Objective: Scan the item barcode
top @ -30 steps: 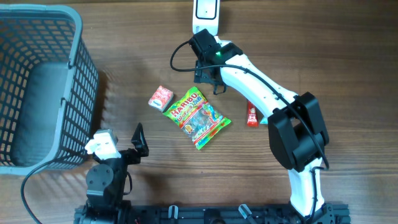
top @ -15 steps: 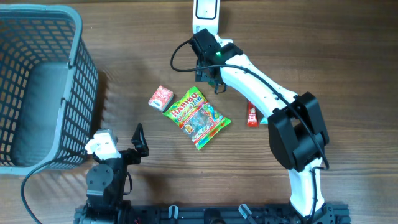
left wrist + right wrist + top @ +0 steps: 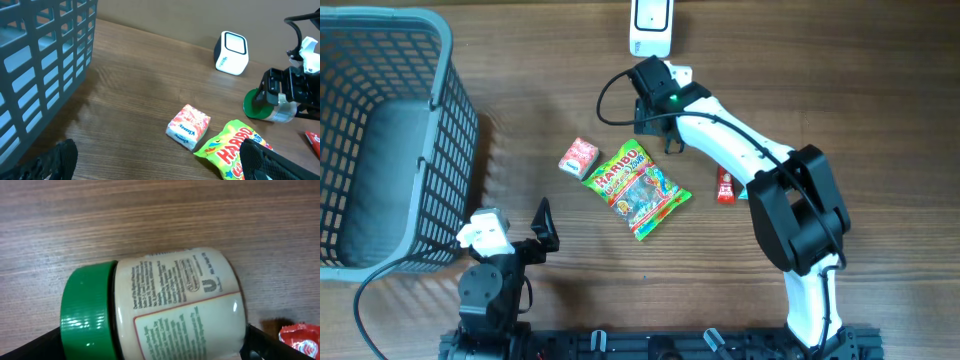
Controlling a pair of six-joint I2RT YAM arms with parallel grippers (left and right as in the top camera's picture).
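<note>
your right pincer (image 3: 655, 112) has drawn back a little from the white scanner (image 3: 651, 25), its jaws spread wide around the green-lidded jar (image 3: 155, 305), which lies sideways between them with its label up. the barcode pass may be over, though you can't confirm that. your left pincer (image 3: 542, 228) waits open, empty, near the basket (image 3: 448, 60).

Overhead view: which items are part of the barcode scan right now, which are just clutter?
In play:
- green-lidded jar, between the right gripper's fingers
- white scanner

Lying about:
- Haribo bag
- small tissue pack
- red sachet
- grey basket
- left gripper, open, holding nothing
</note>
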